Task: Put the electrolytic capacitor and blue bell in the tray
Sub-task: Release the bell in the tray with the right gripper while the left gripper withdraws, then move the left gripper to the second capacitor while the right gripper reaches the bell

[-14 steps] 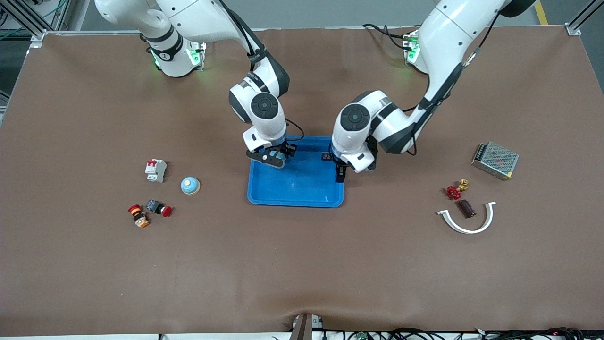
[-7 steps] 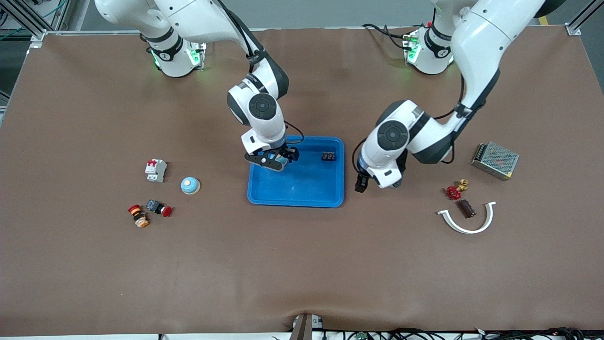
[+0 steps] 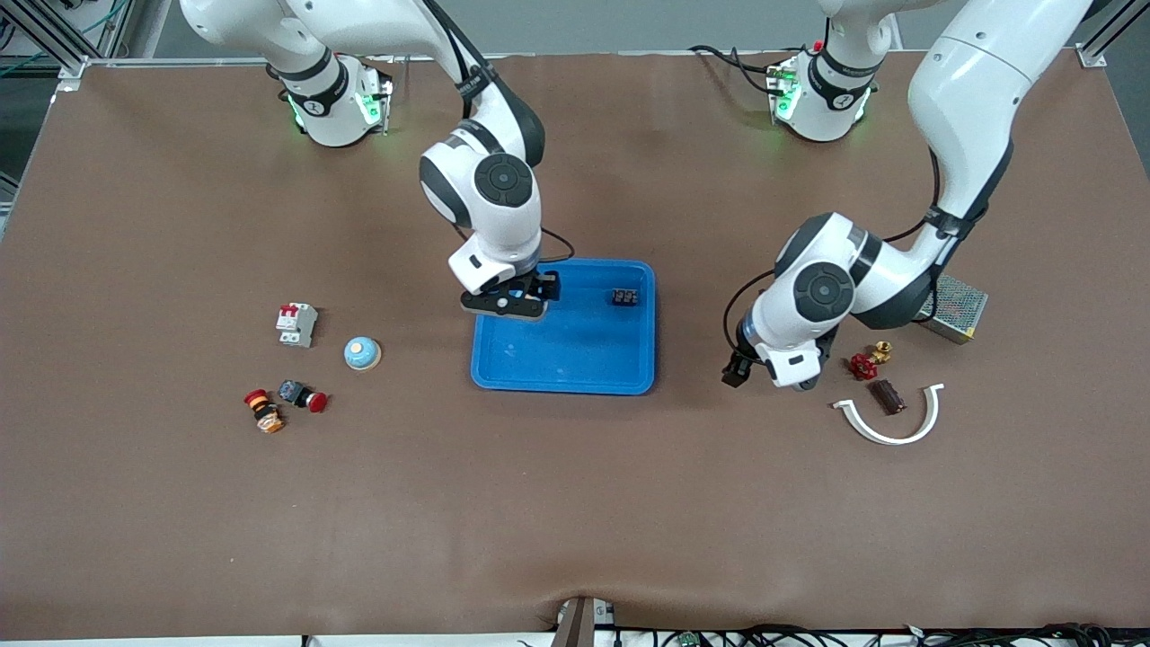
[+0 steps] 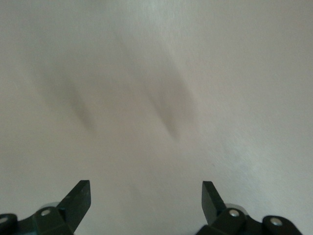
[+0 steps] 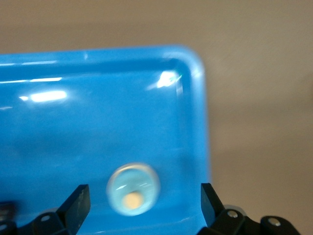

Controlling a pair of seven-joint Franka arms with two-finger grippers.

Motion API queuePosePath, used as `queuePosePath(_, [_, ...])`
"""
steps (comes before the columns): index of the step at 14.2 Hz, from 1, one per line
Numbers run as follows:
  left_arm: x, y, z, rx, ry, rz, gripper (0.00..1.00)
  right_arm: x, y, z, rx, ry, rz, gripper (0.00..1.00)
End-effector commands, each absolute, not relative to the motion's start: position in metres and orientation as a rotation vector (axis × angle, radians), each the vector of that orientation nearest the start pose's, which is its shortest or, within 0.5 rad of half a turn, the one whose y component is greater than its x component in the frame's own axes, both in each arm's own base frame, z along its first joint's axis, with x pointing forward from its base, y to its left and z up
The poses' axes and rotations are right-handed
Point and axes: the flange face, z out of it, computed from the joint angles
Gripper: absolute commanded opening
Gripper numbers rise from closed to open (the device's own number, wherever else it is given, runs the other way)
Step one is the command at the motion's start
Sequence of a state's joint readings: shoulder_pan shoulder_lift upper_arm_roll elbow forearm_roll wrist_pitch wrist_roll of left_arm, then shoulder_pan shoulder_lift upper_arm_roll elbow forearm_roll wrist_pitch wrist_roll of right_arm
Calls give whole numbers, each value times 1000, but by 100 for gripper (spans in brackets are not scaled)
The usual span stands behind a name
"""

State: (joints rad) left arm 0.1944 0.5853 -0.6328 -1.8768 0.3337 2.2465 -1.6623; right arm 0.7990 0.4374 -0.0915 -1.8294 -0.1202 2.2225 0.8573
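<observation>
The right gripper is rising over the tray, above the corner lying toward the right arm's end and farthest from the front camera. Its fingers are standing wide apart and holding nothing. A blue bell is lying dome-up on the tray floor directly under the gap, close to the rim. That looks like a drop just made, with the jaws spread so the hand can lift off without dragging it.

A small black part is sitting in the tray's other corner on the same edge, toward the left arm's end. It is probably the capacitor, though it is too small to be sure. If so, both items are in.

The left gripper is hanging over bare table between the tray and the parts at the left arm's end, fully open and empty, still moving away from the tray.

Near it are lying a red valve, a brass fitting, a brown cylinder, a white clip and a power supply. Toward the right arm's end a second bell, a breaker and two push buttons are resting well apart from the tray. Nothing is blocking either arm.
</observation>
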Motion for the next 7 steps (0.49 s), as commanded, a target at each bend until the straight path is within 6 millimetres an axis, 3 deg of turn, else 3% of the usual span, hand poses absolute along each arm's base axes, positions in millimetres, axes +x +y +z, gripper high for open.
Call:
queuePosePath(1, [579,-222,247,-2732,-1443,168,100,498,381,303,-3357,-99,-142,100])
queuePosePath(4, [587,-202,252,-2792,-1339,161,100,510,335,314,-3354,-234,-110,100])
queuePosePath(7, [599,-197,262,-2862,-1229,123,100,511,293,300,-3305,-340,-136,100])
